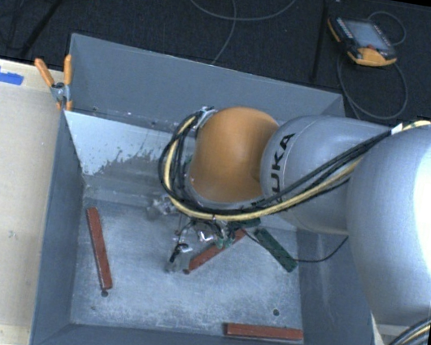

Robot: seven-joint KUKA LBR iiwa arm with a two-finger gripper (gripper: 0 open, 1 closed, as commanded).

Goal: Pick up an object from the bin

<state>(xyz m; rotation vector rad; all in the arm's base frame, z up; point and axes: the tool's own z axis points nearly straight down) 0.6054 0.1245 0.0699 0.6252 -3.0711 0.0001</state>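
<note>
The arm's broad silver link loomed nearest, covering the bin's right side; its orange cover hung over the middle. The floor of the bin lay mostly bare toward front and left; a long red-brown stick lay near the left wall, a red-brown bar by the front wall. The pincer sat low at mid-floor, touching or just beside a short red-brown stick slanting on its right; whether it was spread or pinching could not be told; a dark green stick lay further right.
</note>
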